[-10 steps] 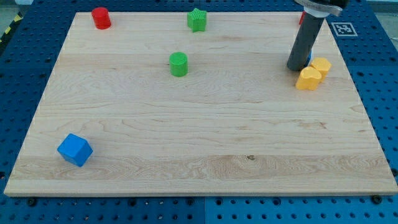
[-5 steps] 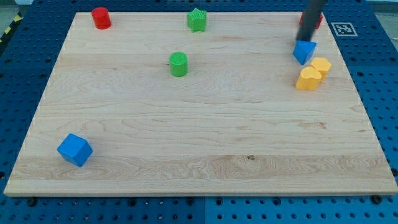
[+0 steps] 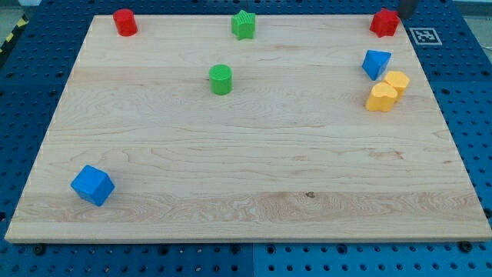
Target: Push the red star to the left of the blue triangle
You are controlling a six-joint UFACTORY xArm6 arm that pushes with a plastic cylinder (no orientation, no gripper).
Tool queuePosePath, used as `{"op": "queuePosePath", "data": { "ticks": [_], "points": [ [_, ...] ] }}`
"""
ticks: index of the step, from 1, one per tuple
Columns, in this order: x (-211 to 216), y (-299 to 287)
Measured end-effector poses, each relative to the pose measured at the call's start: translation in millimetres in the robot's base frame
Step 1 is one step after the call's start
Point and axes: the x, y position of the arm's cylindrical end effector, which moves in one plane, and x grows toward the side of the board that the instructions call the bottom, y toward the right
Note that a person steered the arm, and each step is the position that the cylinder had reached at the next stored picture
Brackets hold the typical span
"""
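My tip (image 3: 405, 15) sat right up at the view's top edge, only a dark sliver of rod showing, just to the right of the red star (image 3: 384, 22) and close enough that I could not tell whether they touched. No pincer on this arm, so there was nothing clenched or released to call. The red star stood in the top right corner of the worktop (image 3: 246, 177), above the blue triangle (image 3: 376, 64) and well apart from it. Just below the triangle huddled two yellow blocks (image 3: 387, 91), touching each other. Over at top left was the red cylinder (image 3: 124, 21), the green star (image 3: 244, 25) top centre, the green cylinder (image 3: 221, 79) below it, and the blue cube (image 3: 93, 185) down at bottom left.
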Motion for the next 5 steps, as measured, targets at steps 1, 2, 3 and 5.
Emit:
{"op": "queuePosePath", "data": {
  "ticks": [1,2,3,5],
  "points": [
    [0,-33],
    [15,-33],
    [20,-26],
    [32,-25]
  ]
}}
